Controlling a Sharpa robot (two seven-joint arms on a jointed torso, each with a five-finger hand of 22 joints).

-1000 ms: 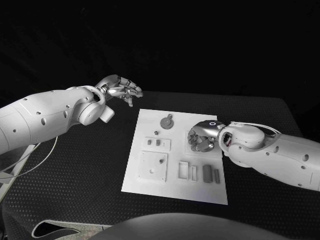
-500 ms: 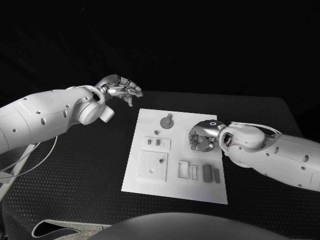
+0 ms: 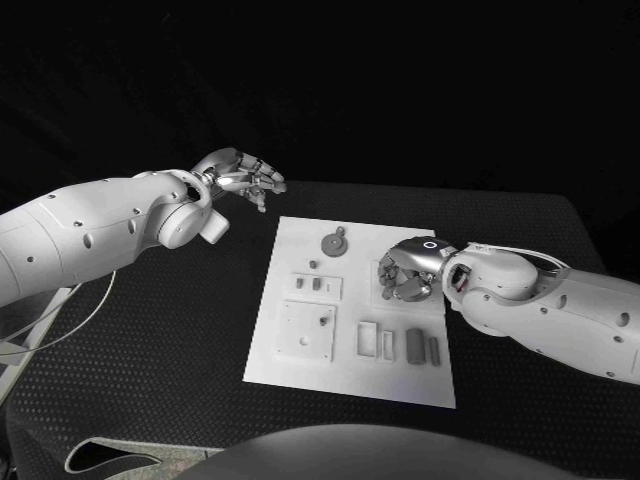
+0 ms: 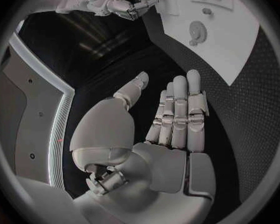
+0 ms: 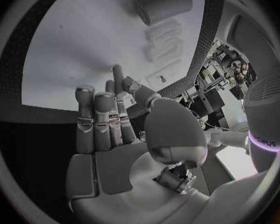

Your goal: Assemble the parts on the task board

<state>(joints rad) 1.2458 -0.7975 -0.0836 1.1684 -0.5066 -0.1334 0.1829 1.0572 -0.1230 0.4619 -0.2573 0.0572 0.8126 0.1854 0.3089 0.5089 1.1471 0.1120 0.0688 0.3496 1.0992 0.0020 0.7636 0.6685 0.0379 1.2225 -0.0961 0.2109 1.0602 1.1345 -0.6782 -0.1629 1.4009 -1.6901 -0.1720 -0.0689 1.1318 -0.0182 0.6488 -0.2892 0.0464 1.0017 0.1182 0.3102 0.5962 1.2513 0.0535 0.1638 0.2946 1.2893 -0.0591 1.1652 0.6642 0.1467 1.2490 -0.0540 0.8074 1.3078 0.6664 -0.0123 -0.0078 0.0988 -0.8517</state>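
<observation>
Robot hand right (image 3: 404, 277) over task board (image 3: 352, 372); robot hand left (image 3: 242, 179) empty.

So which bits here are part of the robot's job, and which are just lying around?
Part of the job:
task board
round geared part
grey cylinder part
right hand, over the board
left hand, off the board

Just there:
black table
cable
</observation>
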